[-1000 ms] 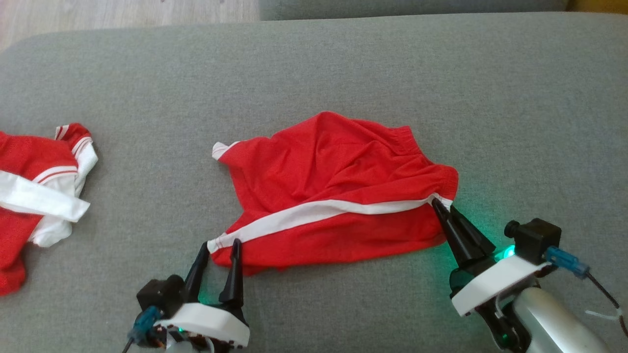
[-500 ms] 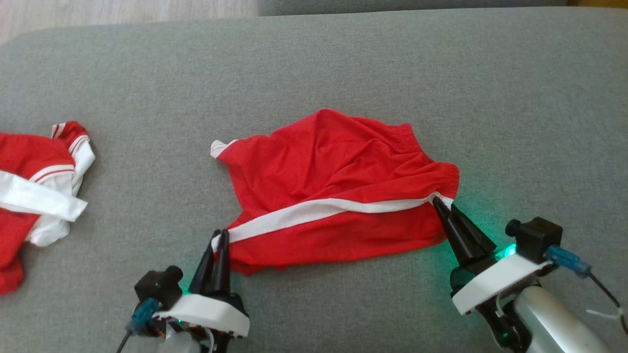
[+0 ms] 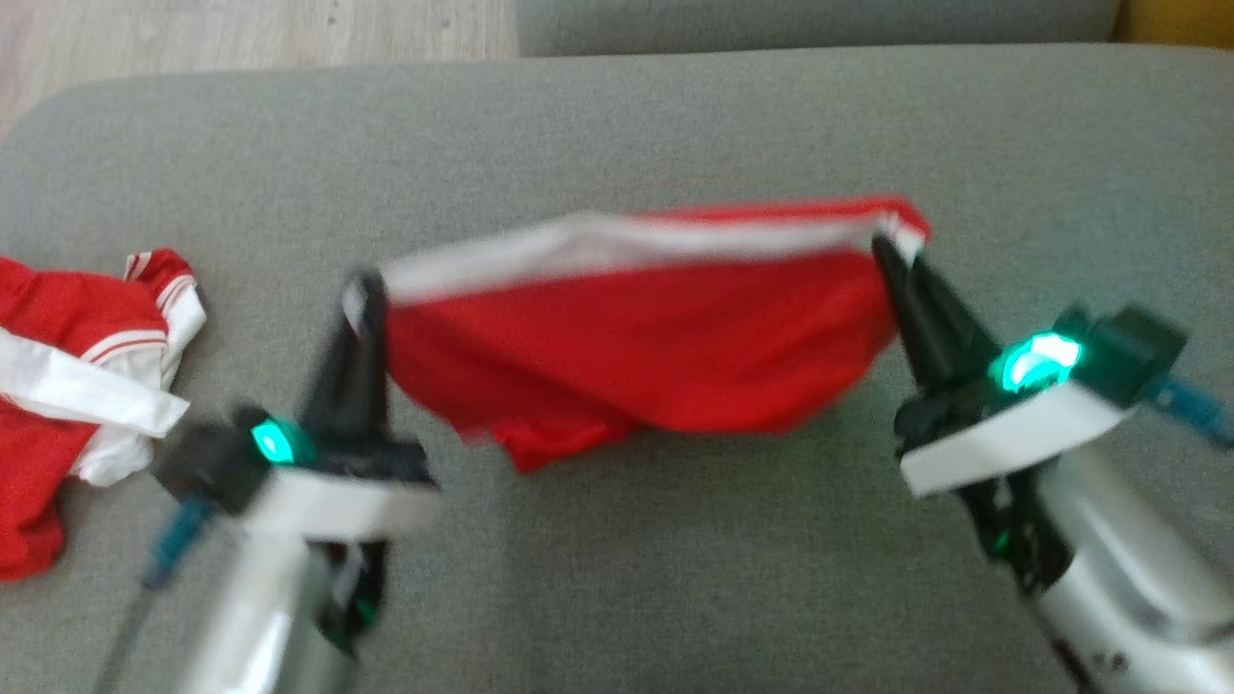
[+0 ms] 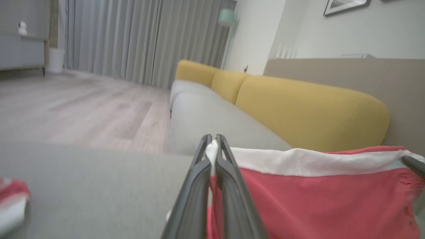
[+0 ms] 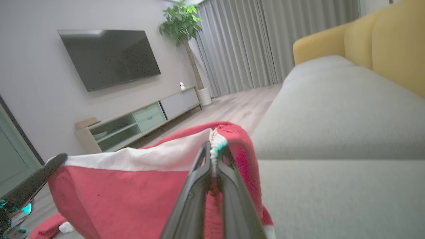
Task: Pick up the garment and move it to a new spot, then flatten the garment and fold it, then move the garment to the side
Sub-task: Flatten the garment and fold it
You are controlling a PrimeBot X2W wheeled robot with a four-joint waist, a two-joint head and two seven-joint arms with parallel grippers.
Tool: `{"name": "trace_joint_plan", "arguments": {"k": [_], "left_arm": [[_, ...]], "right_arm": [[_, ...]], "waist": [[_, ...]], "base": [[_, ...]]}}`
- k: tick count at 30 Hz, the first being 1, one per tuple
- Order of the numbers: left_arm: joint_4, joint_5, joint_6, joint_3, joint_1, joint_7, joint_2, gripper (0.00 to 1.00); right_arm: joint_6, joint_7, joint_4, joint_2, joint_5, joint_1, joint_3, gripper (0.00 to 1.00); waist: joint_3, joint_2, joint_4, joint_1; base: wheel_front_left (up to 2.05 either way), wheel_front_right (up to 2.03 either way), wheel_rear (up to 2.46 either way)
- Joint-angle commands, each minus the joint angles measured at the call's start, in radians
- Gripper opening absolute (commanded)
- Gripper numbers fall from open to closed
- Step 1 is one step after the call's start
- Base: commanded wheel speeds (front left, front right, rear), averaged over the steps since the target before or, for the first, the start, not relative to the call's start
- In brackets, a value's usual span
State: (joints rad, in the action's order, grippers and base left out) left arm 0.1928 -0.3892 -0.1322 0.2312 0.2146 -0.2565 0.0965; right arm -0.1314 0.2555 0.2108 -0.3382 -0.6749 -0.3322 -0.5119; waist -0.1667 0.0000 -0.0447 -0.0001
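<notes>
A second red-and-white garment (image 3: 58, 386) lies far left on the grey cushion (image 3: 675, 116). My left gripper (image 3: 362, 294) is clamped on one white-striped corner of the red shorts (image 3: 636, 357), which hang stretched above the cushion. My right gripper (image 3: 892, 253) is clamped on the other corner.

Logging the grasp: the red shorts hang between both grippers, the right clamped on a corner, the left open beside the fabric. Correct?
No: the left gripper is shut too, on a white-banded corner of the red shorts, as the left wrist view shows.
</notes>
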Motion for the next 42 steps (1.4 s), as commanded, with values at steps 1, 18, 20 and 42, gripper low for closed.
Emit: {"name": "trace_joint_plan", "arguments": {"k": [1, 18, 20, 42], "left_arm": [[-0.082, 0.016, 0.002, -0.039, 0.105, -0.005, 0.063, 0.0], [-0.129, -0.003, 0.002, -0.052, 0.449, -0.003, 0.308, 0.0], [-0.082, 0.001, 0.002, -0.044, 0.499, -0.003, 0.306, 0.0], [-0.064, 0.148, 0.002, -0.08, 0.737, -0.005, 0.098, 0.0]], "right_arm": [[0.001, 0.006, -0.064, -0.038, -0.03, -0.062, -0.019, 0.0], [0.001, -0.017, -0.183, -0.22, -0.222, -0.4, -0.117, 0.0], [0.001, -0.023, -0.144, -0.214, -0.225, -0.455, -0.133, 0.0], [0.001, 0.006, 0.09, -0.133, 0.074, -0.754, -0.066, 0.0]], "waist": [[0.018, 0.0, 0.003, 0.0001], [0.002, 0.0, 0.019, 0.0001], [-0.036, 0.0, 0.017, 0.0001], [-0.258, 0.0, -0.049, 0.0001]], "base": [[0.0, 0.0, 0.0], [0.0, 0.0, 0.0], [0.0, 0.0, 0.0], [0.0, 0.0, 0.0]]}}
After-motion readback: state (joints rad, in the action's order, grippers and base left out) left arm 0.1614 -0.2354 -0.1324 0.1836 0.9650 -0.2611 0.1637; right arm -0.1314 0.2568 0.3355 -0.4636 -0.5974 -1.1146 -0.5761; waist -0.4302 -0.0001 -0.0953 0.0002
